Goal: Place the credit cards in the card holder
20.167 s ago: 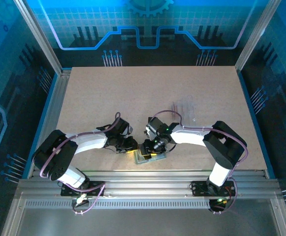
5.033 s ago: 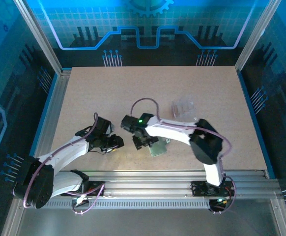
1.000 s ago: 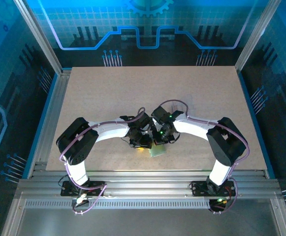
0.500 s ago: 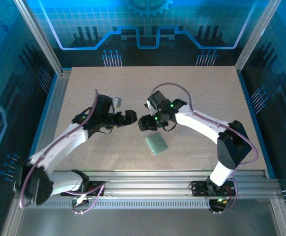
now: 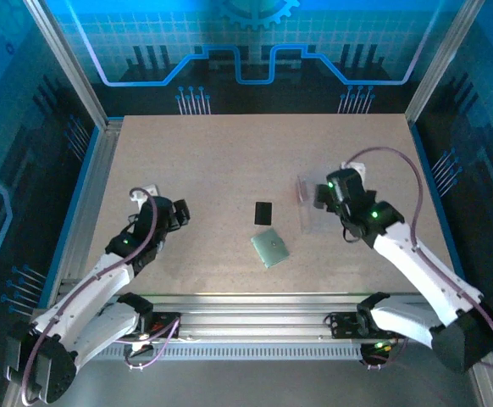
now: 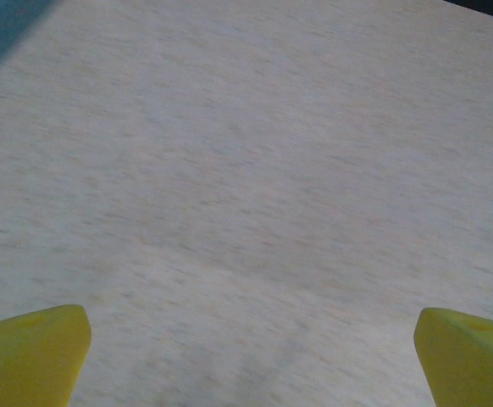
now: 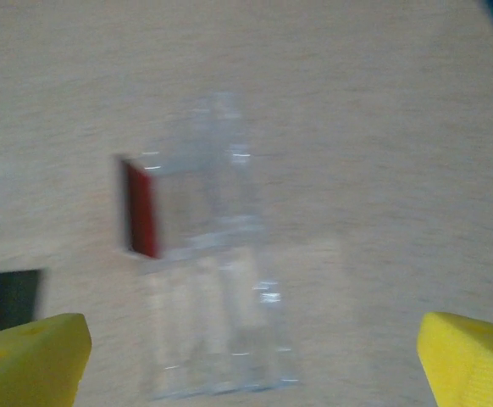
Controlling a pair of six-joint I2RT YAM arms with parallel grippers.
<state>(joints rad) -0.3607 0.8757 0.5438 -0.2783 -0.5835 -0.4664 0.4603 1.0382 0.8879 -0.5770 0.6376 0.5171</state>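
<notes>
Even top light on the table (image 5: 229, 161), blue glow at its edges, 2 blurred wrist views.
From above the surface is bright, with short, soft shadows, and the card holder (image 5: 269, 248) carries a pale sheen. Ahead of the right pincer (image 7: 251, 360) the clear pouch (image 7: 213, 271) is smeared, with small white glints. Ahead of the left pincer (image 6: 246, 360) the grain streaks softly, with a blue tint far ahead on its left.

A black card (image 5: 263, 213), red card (image 7: 142, 209), grey-green holder (image 5: 269, 248), tan table (image 5: 229, 153)
</notes>
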